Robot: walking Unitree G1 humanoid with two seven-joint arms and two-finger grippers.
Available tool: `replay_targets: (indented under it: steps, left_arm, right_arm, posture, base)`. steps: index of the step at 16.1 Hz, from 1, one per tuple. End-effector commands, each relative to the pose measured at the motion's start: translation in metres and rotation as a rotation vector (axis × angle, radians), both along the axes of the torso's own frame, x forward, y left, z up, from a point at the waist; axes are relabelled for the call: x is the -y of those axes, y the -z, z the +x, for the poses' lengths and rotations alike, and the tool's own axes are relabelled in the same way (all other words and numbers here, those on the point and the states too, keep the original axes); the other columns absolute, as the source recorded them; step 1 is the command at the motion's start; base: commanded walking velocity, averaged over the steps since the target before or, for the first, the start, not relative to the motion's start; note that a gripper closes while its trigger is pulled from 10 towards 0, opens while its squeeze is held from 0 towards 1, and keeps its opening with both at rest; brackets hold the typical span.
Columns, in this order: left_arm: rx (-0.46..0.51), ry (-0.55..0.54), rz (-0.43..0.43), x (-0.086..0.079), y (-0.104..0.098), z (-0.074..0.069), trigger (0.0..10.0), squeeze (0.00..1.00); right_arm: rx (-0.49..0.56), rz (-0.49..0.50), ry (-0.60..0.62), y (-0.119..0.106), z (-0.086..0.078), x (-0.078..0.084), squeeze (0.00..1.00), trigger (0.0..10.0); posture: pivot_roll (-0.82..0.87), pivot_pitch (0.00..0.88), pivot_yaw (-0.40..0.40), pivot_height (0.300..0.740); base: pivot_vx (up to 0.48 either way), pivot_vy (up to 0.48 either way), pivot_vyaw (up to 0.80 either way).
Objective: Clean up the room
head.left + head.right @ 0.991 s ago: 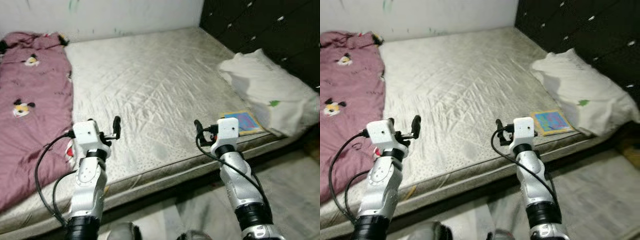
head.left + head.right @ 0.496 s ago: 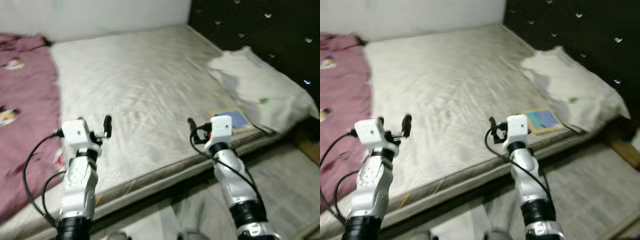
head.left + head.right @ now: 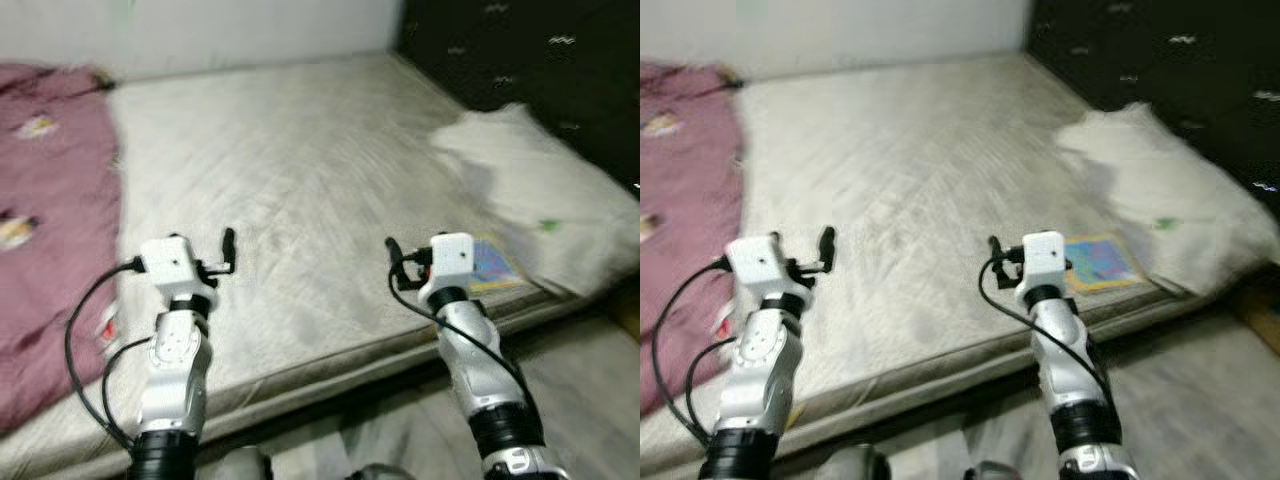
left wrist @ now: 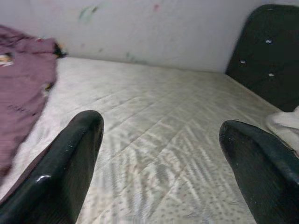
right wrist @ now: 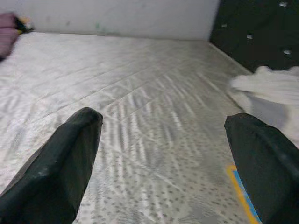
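A bare grey mattress (image 3: 300, 150) lies before me. A maroon blanket (image 3: 45, 230) with cartoon prints covers its left side. On the right rests a white pillow (image 3: 530, 190), and a colourful book (image 3: 492, 262) lies flat by the mattress's front edge, beside the pillow. My left gripper (image 3: 222, 255) hovers open over the front of the mattress, near the blanket's edge. My right gripper (image 3: 398, 262) is open too, just left of the book. Along the wrist views, the left gripper (image 4: 161, 128) and right gripper (image 5: 163, 120) hold nothing between their fingers.
A black tufted headboard (image 3: 520, 50) stands behind the pillow, and a pale wall (image 3: 200, 25) runs along the far side. A small white and red scrap (image 3: 108, 322) sits at the blanket's edge. Grey floor (image 3: 590, 400) lies below the mattress at the right.
The whole picture has swung to the right and back and is blurred, so the camera moved. Both arms keep the same raised pose with open fingers.
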State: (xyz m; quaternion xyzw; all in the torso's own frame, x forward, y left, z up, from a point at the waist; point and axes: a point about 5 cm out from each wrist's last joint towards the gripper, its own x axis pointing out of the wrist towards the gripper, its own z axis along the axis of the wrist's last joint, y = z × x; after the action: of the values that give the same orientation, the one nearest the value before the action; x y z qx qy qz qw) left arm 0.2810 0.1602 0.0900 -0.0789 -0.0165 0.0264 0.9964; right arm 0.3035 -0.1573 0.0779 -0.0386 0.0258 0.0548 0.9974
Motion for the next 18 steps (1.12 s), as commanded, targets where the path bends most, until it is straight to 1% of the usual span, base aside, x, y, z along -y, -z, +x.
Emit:
replay_targets:
  steps: [1, 3, 4, 5, 18]
  left_arm:
    - [-0.013, 0.003, 0.002, -0.0012, 0.0012, 0.0004, 10.0, 0.0]
    - [-0.01, 0.005, -0.004, -0.0023, 0.0004, 0.0009, 10.0, 0.0]
    - [-0.016, 0.005, -0.025, -0.0026, 0.001, 0.0012, 10.0, 0.0]
    - [-0.017, 0.007, -0.028, -0.0026, 0.0011, 0.0014, 10.0, 0.0]
    - [-0.018, 0.018, -0.037, -0.0012, 0.0019, 0.0008, 10.0, 0.0]
  right_arm:
    - [0.013, 0.003, -0.001, -0.0028, 0.0014, -0.0006, 0.0, 10.0]
    - [0.008, 0.009, 0.004, -0.002, 0.0015, -0.0006, 0.0, 10.0]
    - [0.005, 0.021, 0.012, -0.0016, 0.0016, -0.0001, 0.0, 10.0]
    - [0.005, 0.019, 0.011, -0.0017, 0.0018, -0.0003, 0.0, 10.0]
    - [-0.003, 0.029, -0.003, -0.0012, 0.0011, -0.0006, 0.0, 10.0]
  posture:
    - [0.01, 0.0, -0.002, 0.74]
    - [0.01, 0.0, -0.001, 0.74]
    - [0.01, 0.0, 0.0, 0.74]
    - [0.01, 0.0, 0.0, 0.74]
    - [0.01, 0.0, -0.008, 0.74]
  base:
    - [0.0, 0.0, 0.64]
    - [0.0, 0.298, 0.0]
    - [0.0, 0.48, 0.0]
    - [0.0, 0.48, 0.0]
    - [0.0, 0.48, 0.0]
